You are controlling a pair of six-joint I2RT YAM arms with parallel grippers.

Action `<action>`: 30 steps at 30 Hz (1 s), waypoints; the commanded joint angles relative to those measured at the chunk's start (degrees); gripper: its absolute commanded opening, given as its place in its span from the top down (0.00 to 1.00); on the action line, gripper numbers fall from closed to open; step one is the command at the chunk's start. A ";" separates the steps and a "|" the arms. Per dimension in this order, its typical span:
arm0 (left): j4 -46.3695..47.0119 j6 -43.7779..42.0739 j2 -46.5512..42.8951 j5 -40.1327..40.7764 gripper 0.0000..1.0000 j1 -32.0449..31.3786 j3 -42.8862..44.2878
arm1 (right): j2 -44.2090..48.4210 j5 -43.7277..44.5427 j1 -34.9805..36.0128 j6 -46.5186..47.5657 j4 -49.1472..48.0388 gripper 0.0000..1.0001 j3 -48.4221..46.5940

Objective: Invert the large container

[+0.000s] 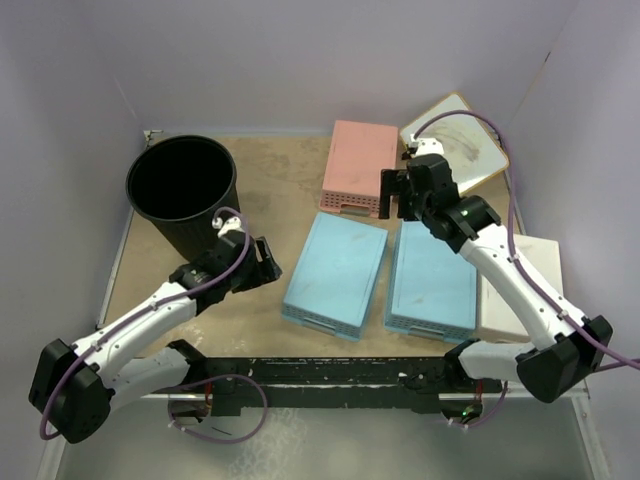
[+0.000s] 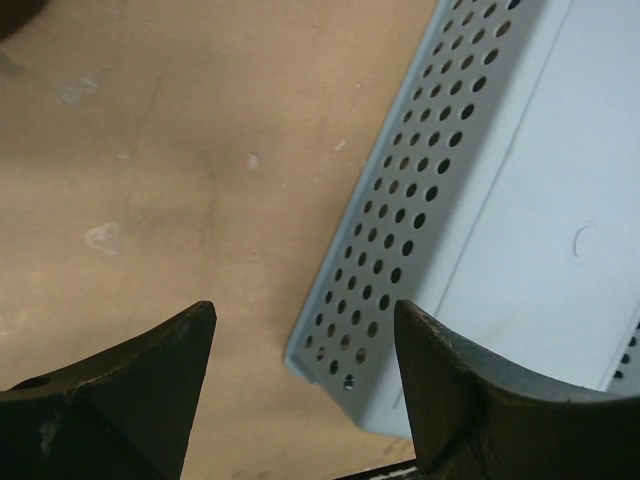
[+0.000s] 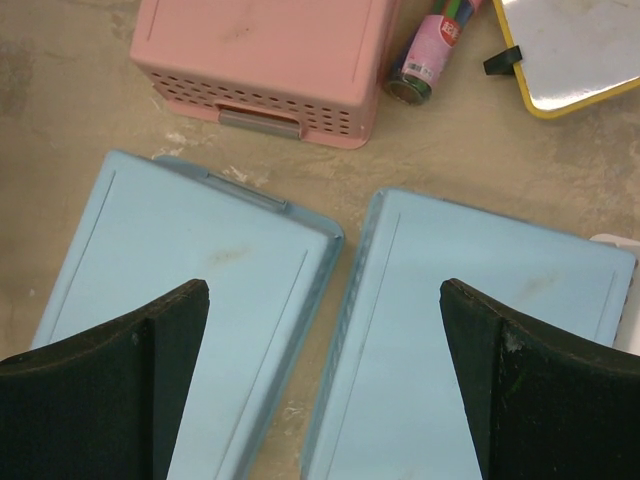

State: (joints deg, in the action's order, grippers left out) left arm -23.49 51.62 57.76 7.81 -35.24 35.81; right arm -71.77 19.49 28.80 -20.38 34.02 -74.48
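Large container: the large container, a black tapering bucket, stands upright at the far-left corner of the tabletop, its open mouth facing up and its narrower base down.
Left tool: the left tool sits low, near the bucket's near-right side, between it and the left blue basket. In the left wrist view the left tool is released, its two dark fingers spread wide with nothing between them. Below the gap lie bare tabletop and a perforated corner of the left blue basket.
Right tool: the right tool hangs at the far right, well apart from the bucket, over the near edge of the pink basket. In the right wrist view the right tool is also released, its jaws wide and empty.
Under the right tool: the left blue basket and the right blue basket lie side by side with a narrow strip of tabletop between them. The pink basket lies beyond them.
Other things: a yellow-framed board lies at the far right corner, with a pink-labelled tube between it and the pink basket. A white basket lies just beside the right blue basket.
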 commanded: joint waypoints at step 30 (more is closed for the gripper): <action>-29.89 -34.60 25.54 33.52 0.20 0.38 67.12 | -5.91 6.06 13.92 -3.35 -6.40 0.00 4.73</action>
State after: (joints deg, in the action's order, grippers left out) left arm -51.27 20.29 80.51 38.02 -35.24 98.04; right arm -79.42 25.82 42.78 -22.90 29.54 -70.15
